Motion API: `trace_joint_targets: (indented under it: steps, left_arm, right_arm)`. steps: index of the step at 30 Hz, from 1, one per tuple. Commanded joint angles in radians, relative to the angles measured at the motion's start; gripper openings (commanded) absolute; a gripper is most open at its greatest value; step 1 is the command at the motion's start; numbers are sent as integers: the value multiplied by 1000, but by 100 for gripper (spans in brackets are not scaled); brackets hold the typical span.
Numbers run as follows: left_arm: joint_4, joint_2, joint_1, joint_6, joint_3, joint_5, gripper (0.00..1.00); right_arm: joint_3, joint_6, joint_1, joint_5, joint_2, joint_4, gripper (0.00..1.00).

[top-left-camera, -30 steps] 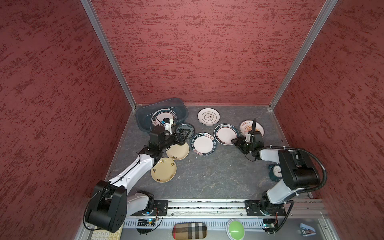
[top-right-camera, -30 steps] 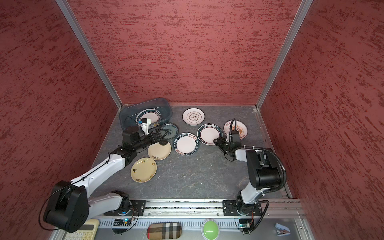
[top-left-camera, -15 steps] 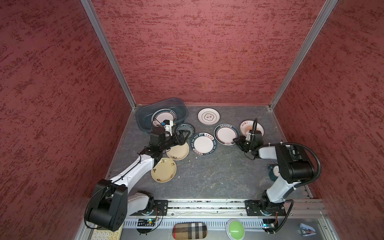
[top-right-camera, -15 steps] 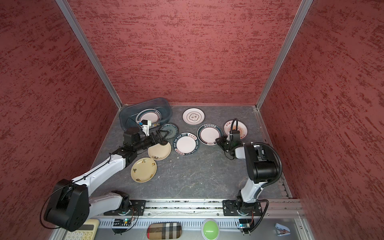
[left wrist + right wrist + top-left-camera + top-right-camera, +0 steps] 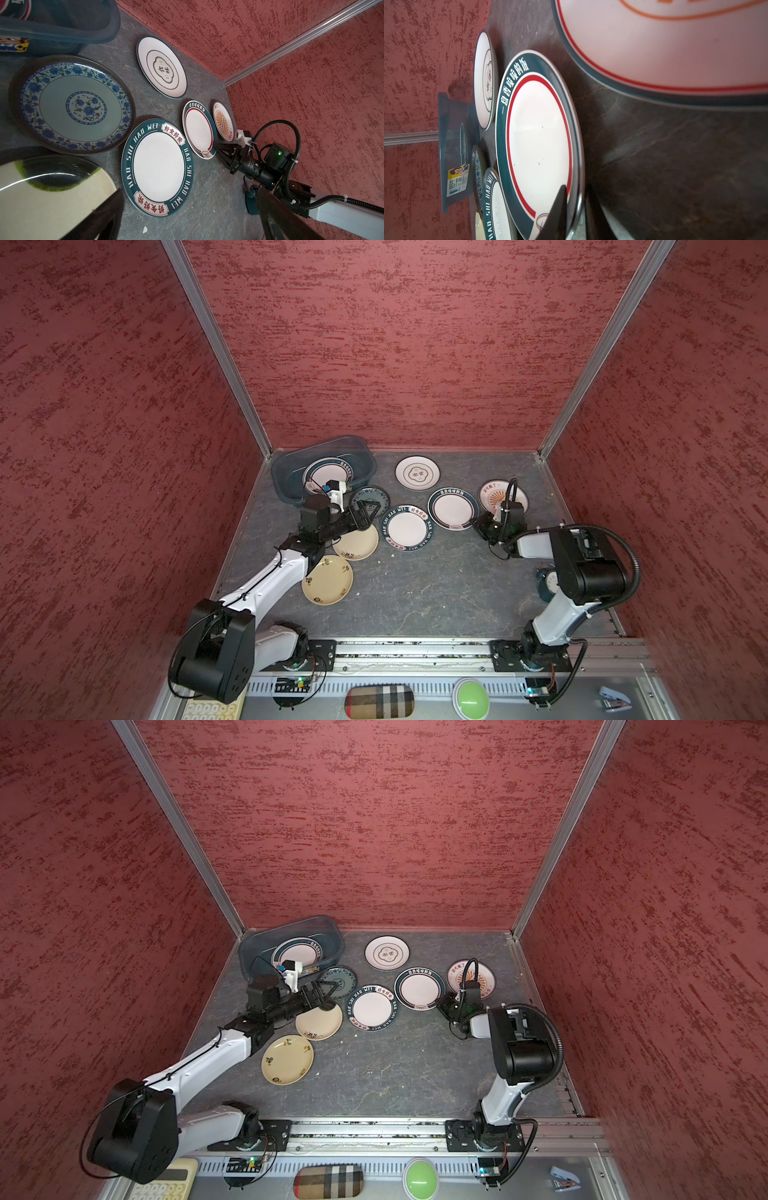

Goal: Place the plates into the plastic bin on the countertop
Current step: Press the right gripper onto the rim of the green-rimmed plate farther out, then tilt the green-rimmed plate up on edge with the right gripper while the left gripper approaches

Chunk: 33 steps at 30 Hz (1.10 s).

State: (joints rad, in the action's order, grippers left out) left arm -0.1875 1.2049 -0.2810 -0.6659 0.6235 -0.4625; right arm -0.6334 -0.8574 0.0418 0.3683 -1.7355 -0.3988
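Teal-rimmed plate [image 5: 452, 508] at two o'clock on the bench [image 5: 415, 585] is now pinched at its rim by the just-narrowed right gripper [image 5: 475, 524], seemingly ready for lifting, while the left gripper [image 5: 371, 517] hangs spread.

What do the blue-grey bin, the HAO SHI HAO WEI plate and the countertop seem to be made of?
Bin: smooth translucent plastic; dim shapes show through its side.
HAO SHI HAO WEI plate: smooth, soft sheen, printed rim; glazed ceramic or melamine, cannot tell which.
Countertop: dark grey with pale veins, low sheen; stone or a stone-look laminate.
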Motion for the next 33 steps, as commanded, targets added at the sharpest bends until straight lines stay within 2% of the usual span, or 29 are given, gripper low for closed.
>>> trace_joint_targets:
  steps: [1, 6, 10, 19, 33]
  left_arm:
    - [-6, -17, -4, 3, -14, 12, 100]
    - [-6, -18, -4, 3, -19, 13, 99]
    - [-6, -19, -4, 1, -16, 11, 99]
    - [-10, -19, -4, -5, -16, 18, 100]
    - [-46, 44, -21, -24, 11, 2, 99]
  right_arm:
    - [3, -10, -8, -15, 17, -38, 14]
    - [3, -14, -8, -9, 23, -36, 10]
    - [4, -14, -8, 0, 33, -37, 0]
    - [16, 17, -8, -55, 99, 11, 0]
    - [70, 47, -8, -61, 218, 31, 0]
